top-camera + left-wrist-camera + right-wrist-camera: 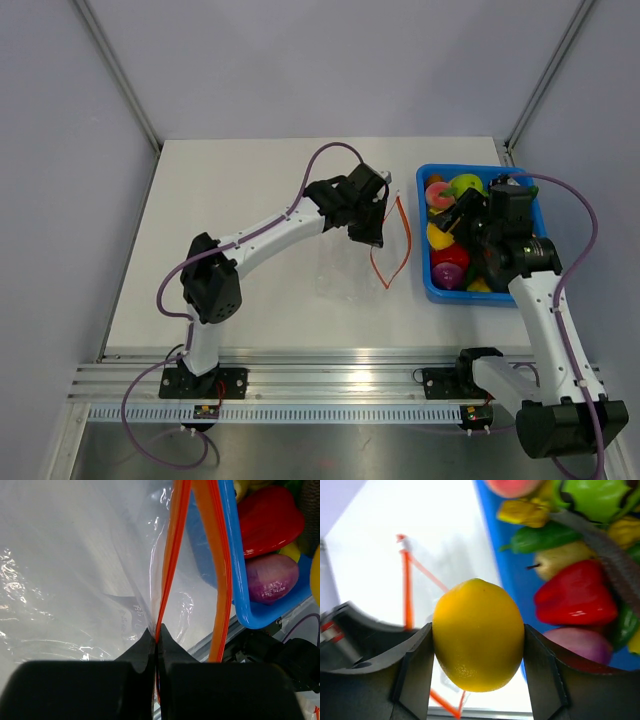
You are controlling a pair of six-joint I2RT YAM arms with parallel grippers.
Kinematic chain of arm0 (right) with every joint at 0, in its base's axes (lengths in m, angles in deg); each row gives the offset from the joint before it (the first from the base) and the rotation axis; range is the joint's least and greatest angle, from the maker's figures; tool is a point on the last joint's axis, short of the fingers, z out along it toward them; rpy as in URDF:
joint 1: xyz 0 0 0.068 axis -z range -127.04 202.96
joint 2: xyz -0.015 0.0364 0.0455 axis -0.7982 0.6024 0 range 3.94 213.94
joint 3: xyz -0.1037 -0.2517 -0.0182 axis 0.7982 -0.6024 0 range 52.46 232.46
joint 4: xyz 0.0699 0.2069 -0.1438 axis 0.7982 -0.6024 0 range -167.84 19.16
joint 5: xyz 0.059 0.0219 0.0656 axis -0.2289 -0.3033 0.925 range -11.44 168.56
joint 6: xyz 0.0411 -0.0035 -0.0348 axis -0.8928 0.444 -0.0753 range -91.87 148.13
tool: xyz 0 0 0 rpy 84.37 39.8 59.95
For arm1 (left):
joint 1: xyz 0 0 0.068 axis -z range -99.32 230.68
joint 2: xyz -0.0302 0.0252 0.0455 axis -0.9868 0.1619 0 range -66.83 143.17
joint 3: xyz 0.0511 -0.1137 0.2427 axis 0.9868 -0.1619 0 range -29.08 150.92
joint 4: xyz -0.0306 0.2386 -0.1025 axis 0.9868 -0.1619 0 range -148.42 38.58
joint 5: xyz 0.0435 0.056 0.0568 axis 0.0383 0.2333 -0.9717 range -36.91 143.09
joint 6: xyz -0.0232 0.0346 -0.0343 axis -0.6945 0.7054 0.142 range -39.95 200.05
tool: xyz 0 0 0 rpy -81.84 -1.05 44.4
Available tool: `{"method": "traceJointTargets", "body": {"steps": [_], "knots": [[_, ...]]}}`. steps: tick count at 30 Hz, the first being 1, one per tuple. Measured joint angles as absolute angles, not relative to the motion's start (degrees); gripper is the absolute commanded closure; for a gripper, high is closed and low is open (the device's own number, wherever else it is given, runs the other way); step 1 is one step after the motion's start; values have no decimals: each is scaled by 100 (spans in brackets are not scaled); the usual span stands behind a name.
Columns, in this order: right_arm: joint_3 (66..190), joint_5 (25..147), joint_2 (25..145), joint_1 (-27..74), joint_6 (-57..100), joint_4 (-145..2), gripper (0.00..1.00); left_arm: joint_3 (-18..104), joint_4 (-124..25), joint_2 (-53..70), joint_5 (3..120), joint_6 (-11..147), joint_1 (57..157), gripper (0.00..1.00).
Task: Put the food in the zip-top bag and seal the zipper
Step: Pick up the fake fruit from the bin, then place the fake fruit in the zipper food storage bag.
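the left gripper (157, 641) pinches the floppy bag (75, 580) by one zipper strip (172, 555) over the bench (250, 180), while the right gripper (477, 647) clamps a slick, rigid-looking lemon (477, 625) across its middle above the edge of the bin (506, 572).

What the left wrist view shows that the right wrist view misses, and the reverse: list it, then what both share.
Left wrist only: the left gripper with its closed tips pinching one strip of the orange zipper, and the clear bag spread beside it. Right wrist only: the right gripper clamped on a yellow lemon, and a long green pepper in the blue bin. Both: the zipper's two parted strips, the blue bin, the red pepper and the purple vegetable beside it.
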State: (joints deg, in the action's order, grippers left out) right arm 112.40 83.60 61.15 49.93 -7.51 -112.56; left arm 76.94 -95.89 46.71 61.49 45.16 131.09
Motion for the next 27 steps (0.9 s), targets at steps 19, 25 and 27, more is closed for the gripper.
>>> {"method": "traceJointTargets", "body": {"steps": [19, 25, 27], "knots": [[11338, 8402, 6747, 3325, -1146, -10856, 17, 7624, -9499, 4531, 6387, 4514, 13109, 100], [11378, 8354, 6837, 3310, -1044, -10952, 9, 7526, -9381, 4321, 6626, 4496, 13101, 100], [11406, 8292, 6835, 3308, -1026, -11013, 9, 7478, -9318, 4267, 6717, 4459, 13090, 100]]}}
